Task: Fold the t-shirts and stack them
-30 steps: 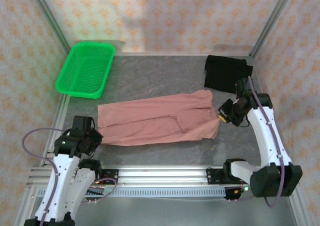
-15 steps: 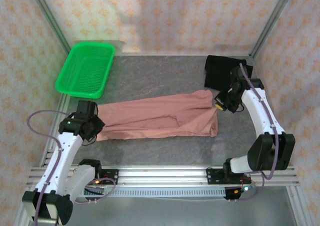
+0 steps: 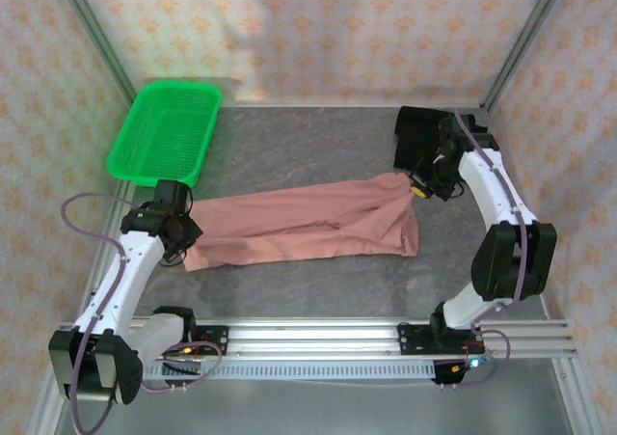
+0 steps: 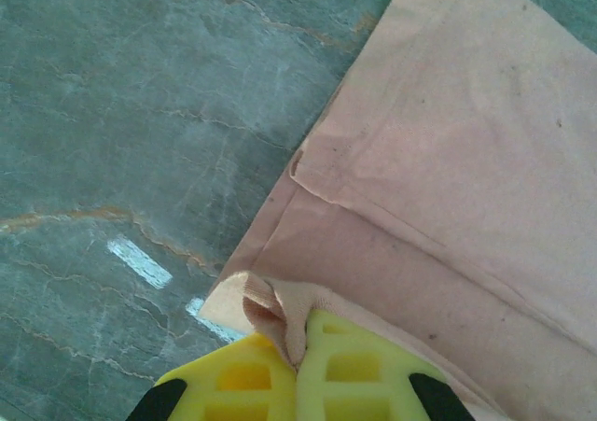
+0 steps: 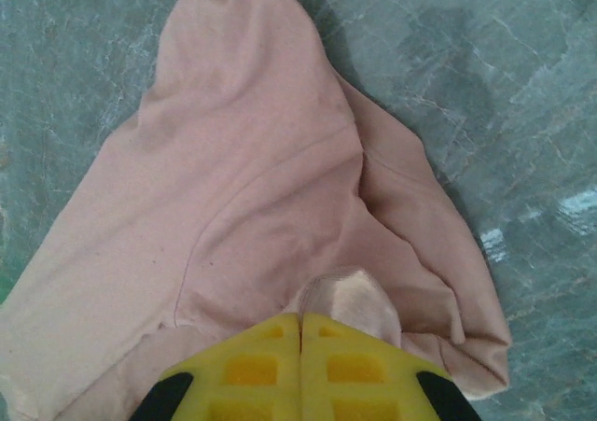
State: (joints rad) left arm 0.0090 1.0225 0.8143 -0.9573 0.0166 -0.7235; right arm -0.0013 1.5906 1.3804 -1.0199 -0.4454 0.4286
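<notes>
While the left gripper (image 4: pixel 298 344) and right gripper (image 5: pixel 300 332) pinch its ends, the pink t-shirt (image 3: pixel 308 225) stretches left-right.

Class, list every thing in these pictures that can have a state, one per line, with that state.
Dusty salmon-pink cloth t-shirt: folded lengthwise into a long band, pinched at both ends.
Plain black cloth t-shirt: lying compact at the far right corner, ungripped.
Green plastic mesh basket: upright, empty.
Left gripper: shut on the pink t-shirt's corner.
Right gripper: shut on its other end.
</notes>
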